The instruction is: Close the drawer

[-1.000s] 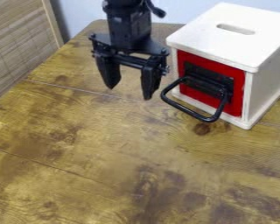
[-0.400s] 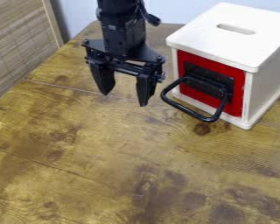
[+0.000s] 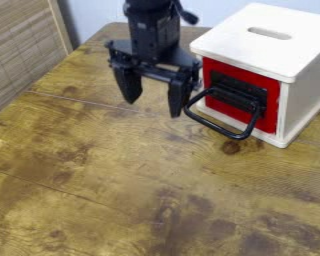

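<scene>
The drawer (image 3: 235,88) has a red front with a black plate and sits in a white cube-shaped box (image 3: 263,45) at the right rear of the table; the box has a slot in its top. Its big black loop handle (image 3: 219,124) juts out towards the front left. The red front looks about level with the box's face. My black gripper (image 3: 152,104) hangs pointing down just left of the handle, open, with nothing between its fingers. Its right finger (image 3: 178,100) stands close beside the handle's left end; contact cannot be told.
The box stands on a worn wooden table (image 3: 109,190) that stretches towards the front and left. A slatted bamboo panel (image 3: 16,50) stands along the table's left rear edge. A pale wall is behind.
</scene>
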Motion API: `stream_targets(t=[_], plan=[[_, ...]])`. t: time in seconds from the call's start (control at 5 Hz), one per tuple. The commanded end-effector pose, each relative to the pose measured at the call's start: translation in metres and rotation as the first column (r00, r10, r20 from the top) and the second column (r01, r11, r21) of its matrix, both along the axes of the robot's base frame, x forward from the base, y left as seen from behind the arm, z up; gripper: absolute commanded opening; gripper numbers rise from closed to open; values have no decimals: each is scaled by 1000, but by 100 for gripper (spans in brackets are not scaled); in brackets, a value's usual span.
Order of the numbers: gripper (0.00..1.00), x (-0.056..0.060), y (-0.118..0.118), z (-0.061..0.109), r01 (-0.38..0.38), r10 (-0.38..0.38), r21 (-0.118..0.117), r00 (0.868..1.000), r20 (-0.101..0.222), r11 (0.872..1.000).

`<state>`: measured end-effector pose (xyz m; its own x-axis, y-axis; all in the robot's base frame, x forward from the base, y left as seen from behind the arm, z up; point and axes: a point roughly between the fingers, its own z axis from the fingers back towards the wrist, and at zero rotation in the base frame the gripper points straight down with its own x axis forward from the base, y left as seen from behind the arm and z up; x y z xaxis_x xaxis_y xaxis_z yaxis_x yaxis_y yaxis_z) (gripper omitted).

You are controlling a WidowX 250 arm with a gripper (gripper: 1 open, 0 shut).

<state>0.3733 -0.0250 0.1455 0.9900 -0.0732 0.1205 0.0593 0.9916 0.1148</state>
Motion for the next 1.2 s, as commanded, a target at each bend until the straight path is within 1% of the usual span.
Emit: stream_targets(t=[0.0,0.2,0.4,0.6,1.0], plan=[[100,13,-9,18,58,-58,1,994,89,998],[100,21,-12,14,93,-93,4,992,89,996],[100,21,-7,15,36,-36,4,995,88,999],[100,19,-2,15,-18,17,5,996,87,1000],[100,18,-3,16,-40,40,6,995,92,999]])
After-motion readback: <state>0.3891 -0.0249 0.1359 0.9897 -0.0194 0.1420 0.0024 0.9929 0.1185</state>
